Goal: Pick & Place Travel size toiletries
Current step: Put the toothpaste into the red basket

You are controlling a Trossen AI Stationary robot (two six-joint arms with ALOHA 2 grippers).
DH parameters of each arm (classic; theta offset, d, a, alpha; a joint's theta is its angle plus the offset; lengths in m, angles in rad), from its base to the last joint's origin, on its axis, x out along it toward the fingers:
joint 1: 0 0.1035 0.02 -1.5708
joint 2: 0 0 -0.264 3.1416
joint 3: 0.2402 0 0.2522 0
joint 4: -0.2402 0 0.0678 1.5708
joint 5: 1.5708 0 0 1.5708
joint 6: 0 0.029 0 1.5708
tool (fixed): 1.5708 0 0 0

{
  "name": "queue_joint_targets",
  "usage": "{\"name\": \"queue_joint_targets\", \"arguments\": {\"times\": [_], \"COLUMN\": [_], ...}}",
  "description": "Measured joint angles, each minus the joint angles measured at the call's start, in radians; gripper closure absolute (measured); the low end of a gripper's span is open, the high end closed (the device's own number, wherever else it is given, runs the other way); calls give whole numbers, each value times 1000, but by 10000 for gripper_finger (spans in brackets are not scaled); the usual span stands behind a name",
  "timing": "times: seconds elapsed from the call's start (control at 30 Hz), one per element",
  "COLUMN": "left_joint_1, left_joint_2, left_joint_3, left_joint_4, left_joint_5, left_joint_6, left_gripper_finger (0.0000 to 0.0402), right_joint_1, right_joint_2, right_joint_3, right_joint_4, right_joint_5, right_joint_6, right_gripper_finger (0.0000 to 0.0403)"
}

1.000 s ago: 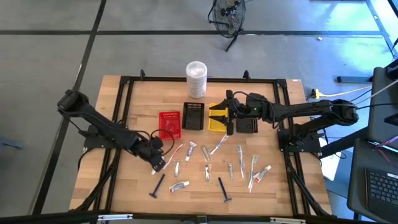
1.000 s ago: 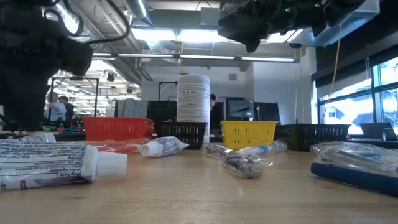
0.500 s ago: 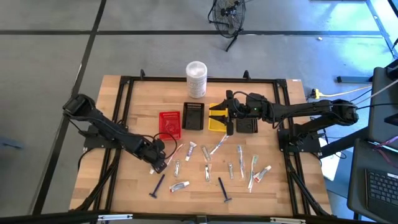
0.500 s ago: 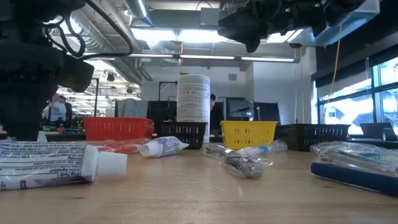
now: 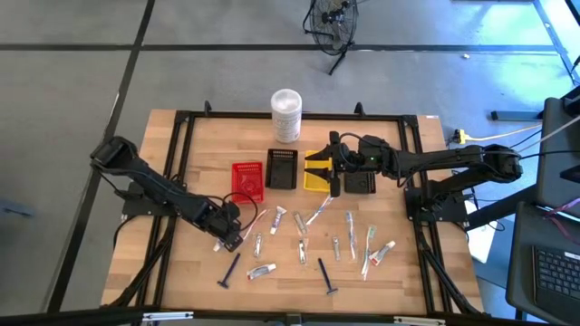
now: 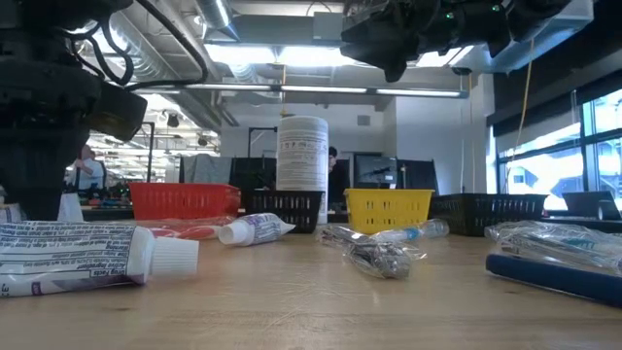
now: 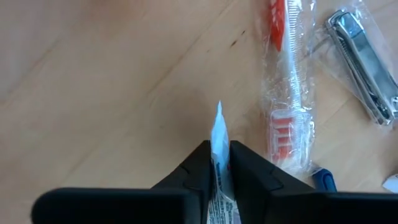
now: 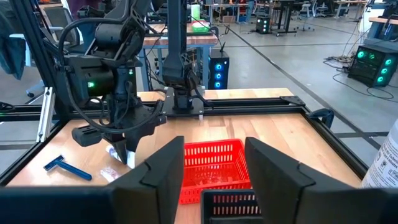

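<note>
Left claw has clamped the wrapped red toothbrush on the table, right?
No. The left wrist view shows the left claw shut on a small white tube; the wrapped red toothbrush lies untouched beside it on the table.

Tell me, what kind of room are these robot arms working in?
Probably a robotics lab or workshop. Bare pipes and strip lights run along the ceiling, more workbenches with computers stand behind, and the wooden table sits in a black metal frame on a grey floor.
</note>
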State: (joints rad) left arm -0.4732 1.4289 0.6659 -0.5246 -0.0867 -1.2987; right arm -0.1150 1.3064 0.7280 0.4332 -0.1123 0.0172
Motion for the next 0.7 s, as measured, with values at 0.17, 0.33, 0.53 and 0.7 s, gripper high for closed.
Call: {"name": "queue_joint_targets", "arguments": {"times": [0.17, 0.33, 0.53, 0.7], "left_joint_1": [0, 18, 114, 224], "left_joint_2": [-31, -107, -219, -276], "left_joint_3": [0, 0, 13, 66], "left_joint_4": [-10, -9, -6, 0], "left_joint_5": [-1, -42, -116, -125], "left_joint_6": [4, 55, 249, 473], "left_gripper_finger": [366, 368, 368, 368], "right_joint_1": [0, 0, 0, 0], "right_joint_2": [0, 0, 0, 0], "right_joint_3": [0, 0, 0, 0], "right_joint_4": [0, 0, 0, 0], "right_joint_5": [0, 0, 0, 0], "right_joint_6": [0, 0, 0, 0], "right_gripper_finger": [238, 238, 238, 238]}}
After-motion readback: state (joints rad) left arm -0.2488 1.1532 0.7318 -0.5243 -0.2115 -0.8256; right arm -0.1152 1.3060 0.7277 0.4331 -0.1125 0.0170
